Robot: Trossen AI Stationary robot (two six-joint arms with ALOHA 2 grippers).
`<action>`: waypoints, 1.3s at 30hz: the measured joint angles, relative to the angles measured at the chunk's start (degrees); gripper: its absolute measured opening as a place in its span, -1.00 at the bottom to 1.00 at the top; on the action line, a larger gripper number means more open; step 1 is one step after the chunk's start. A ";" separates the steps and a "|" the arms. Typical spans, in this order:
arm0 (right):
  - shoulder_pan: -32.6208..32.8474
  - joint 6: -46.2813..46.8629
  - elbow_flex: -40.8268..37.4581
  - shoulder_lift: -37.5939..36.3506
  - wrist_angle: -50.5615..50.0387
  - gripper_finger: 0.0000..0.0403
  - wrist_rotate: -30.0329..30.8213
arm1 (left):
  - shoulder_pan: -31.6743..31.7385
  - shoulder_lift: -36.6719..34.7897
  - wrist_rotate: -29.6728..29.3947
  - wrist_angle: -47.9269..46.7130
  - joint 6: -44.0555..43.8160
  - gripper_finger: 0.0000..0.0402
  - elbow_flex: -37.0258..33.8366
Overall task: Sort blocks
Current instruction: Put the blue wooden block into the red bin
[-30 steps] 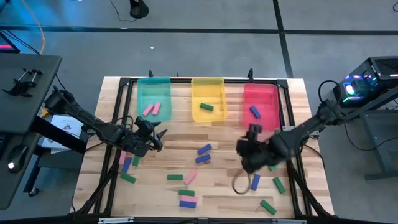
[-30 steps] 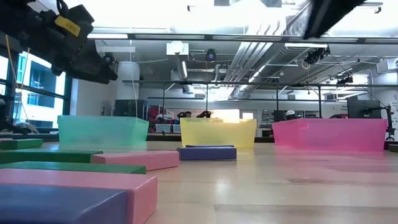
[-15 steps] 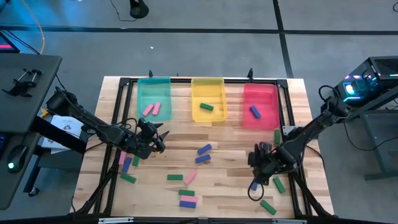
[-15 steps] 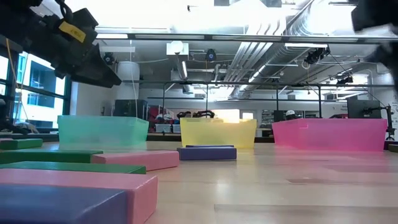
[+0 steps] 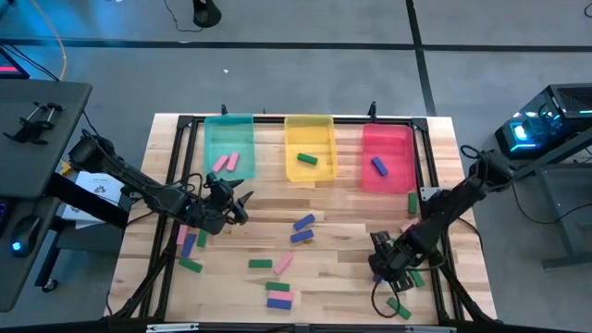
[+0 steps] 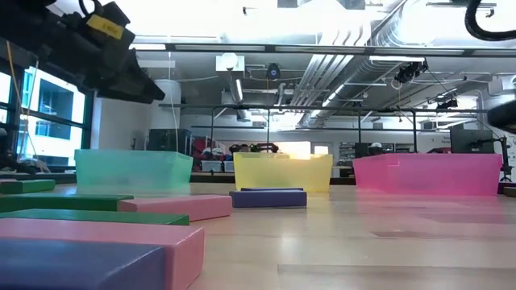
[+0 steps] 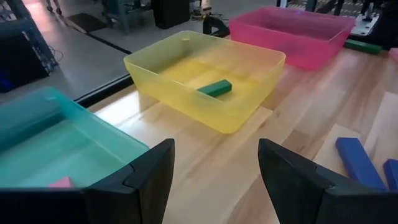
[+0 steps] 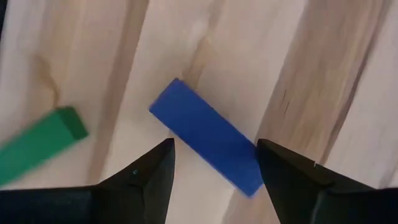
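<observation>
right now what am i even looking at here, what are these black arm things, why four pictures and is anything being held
These are two robot arms at a wooden table, each ending in a two-finger claw. One picture looks straight down from above, one sits at table height, and one camera rides on each arm's wrist.

At the far edge stand three trays: a teal tray with pink blocks, a yellow tray holding a green block, and a red tray holding a blue one. More pink, green and blue blocks lie scattered on the wood.

The left claw hangs open and empty, in front of the teal tray. The right claw is low over the table near the right front, its open fingers on either side of a blue block, not yet closed on it. Nothing is held.
</observation>
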 joint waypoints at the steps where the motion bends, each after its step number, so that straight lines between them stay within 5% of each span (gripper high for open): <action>1: 0.25 -2.17 0.01 0.75 0.83 0.05 0.23 | 0.24 0.00 -0.02 0.03 0.22 0.10 0.00; 10: 0.79 -8.40 0.45 7.55 1.54 0.02 2.62 | 1.84 0.00 1.44 -0.10 0.51 0.10 0.00; 16: -0.02 -2.77 0.17 7.55 3.20 -0.34 7.85 | 1.84 0.00 1.46 -0.07 0.51 0.10 0.00; 21: -5.96 5.66 -0.15 8.19 10.37 -0.86 24.60 | 1.81 0.00 1.49 -0.03 0.51 0.10 0.00; 24: -10.60 4.02 -0.45 8.46 15.58 -0.88 34.34 | 1.79 0.00 1.51 -0.05 0.51 0.10 0.00; 32: -25.42 2.65 -0.21 -6.64 2.68 -0.87 46.37 | 1.79 0.02 2.60 -0.22 0.53 0.10 0.00; 39: -44.32 12.02 -0.19 -26.24 -18.03 -0.87 37.04 | 1.79 0.00 2.89 0.13 0.52 0.10 0.00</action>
